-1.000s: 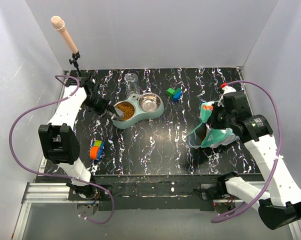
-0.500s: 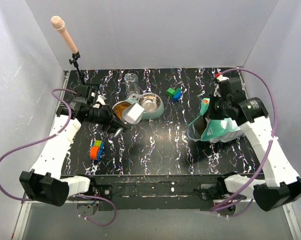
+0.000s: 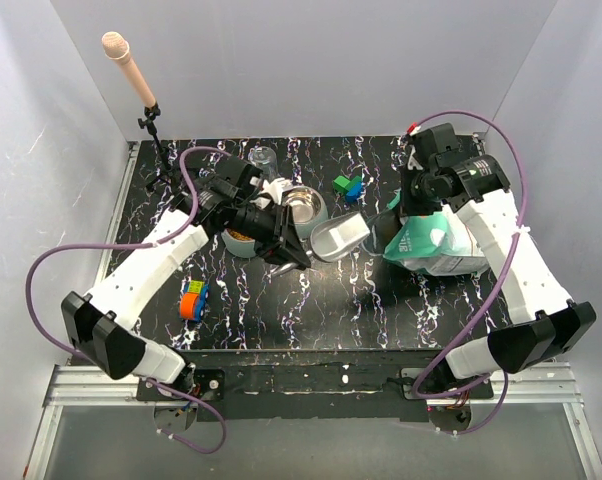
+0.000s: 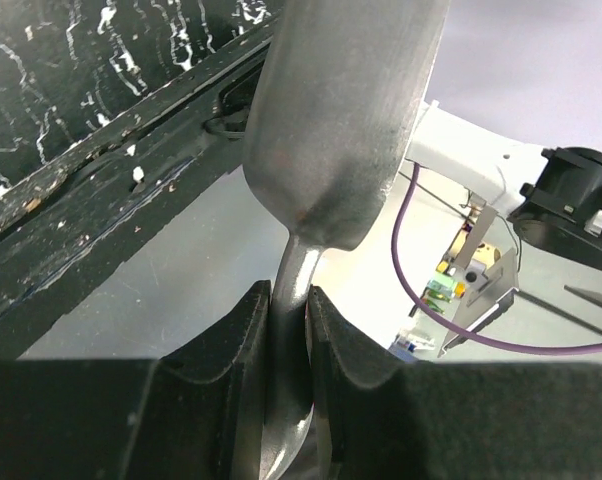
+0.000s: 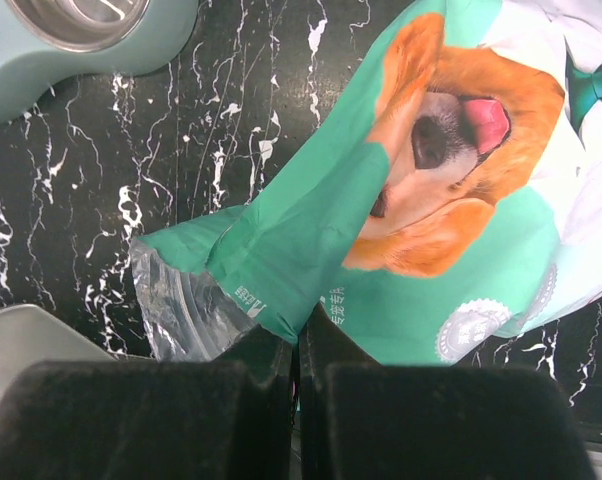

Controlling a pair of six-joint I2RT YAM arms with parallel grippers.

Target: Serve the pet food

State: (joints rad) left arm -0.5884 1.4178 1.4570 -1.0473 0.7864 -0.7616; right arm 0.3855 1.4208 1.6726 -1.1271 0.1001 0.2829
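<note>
My left gripper (image 3: 289,250) is shut on the handle of the metal scoop (image 3: 339,238), which hangs just left of the bag's mouth. In the left wrist view the handle (image 4: 289,300) is clamped between the pads and the scoop's bowl (image 4: 341,120) shows from behind. My right gripper (image 3: 407,203) is shut on the torn top edge of the teal-and-white dog bag (image 3: 436,245). The right wrist view shows the bag (image 5: 431,200) and the silver lining of its open mouth (image 5: 176,300). A sliver of brown kibble (image 3: 238,234) shows in the left cup of the teal double bowl (image 3: 319,212).
Green and blue blocks (image 3: 348,186) lie to the right of the bowl. An orange, blue and green toy (image 3: 191,298) lies front left. A clear container (image 3: 263,160) stands behind the bowl. A microphone on a stand (image 3: 131,65) rises at the back left.
My left arm has swung the scoop from the kibble cup to the right, up to the bag's mouth. My right gripper has pulled the bag's top edge back and up.
</note>
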